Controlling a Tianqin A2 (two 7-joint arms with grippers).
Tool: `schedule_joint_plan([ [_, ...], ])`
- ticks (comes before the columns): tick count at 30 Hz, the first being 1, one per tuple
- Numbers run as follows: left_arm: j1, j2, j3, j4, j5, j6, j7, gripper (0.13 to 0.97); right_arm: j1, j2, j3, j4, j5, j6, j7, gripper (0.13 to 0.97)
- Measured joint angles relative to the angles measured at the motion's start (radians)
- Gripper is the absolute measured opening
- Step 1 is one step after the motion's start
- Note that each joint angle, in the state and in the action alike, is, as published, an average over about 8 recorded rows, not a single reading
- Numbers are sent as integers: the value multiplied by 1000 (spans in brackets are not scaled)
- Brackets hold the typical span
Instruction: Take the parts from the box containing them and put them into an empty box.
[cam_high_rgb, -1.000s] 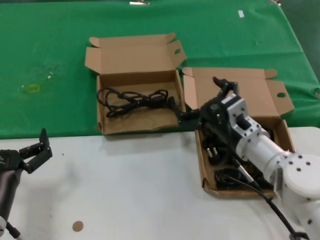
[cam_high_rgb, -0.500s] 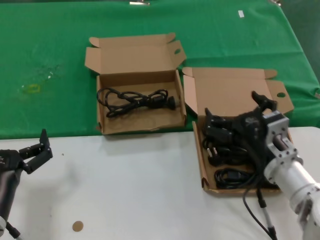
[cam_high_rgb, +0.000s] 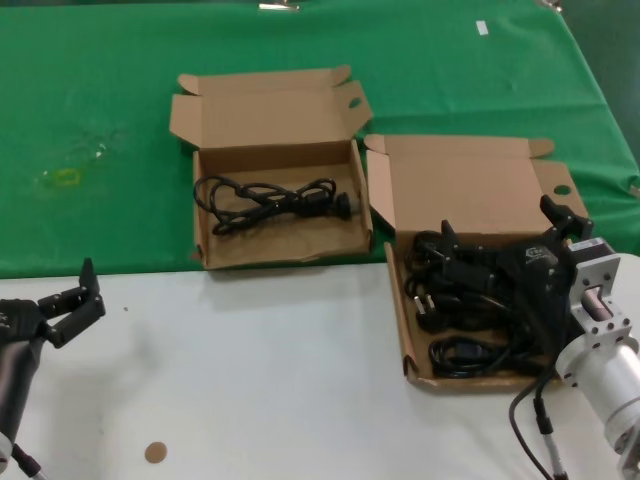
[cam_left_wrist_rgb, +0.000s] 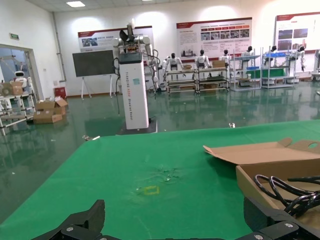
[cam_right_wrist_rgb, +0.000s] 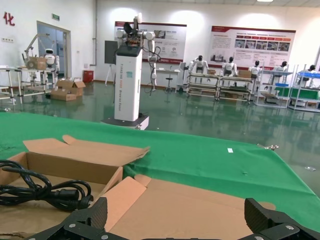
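The box with the straight front wall holds a tangle of black power cords. My right gripper hovers over its back half, open and empty; its wrist view looks along that box's lid between the fingertips. The box with the ragged front wall stands to the left on the green cloth and holds one coiled cord, also in the right wrist view and the left wrist view. My left gripper is parked open at the near left.
A green cloth covers the far half of the table; the near half is white. A small brown disc lies near the front edge. Both lids stand open toward the back.
My right gripper has drawn back from the left box's right wall to over the right box, empty. One cord's plug now lies inside the left box. The left arm has not moved.
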Motion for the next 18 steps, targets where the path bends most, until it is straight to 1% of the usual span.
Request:
schedule_joint_plan([
  [18,0,0,0,0,0,0,0,966,0,0,0,0,0,0,0,966],
])
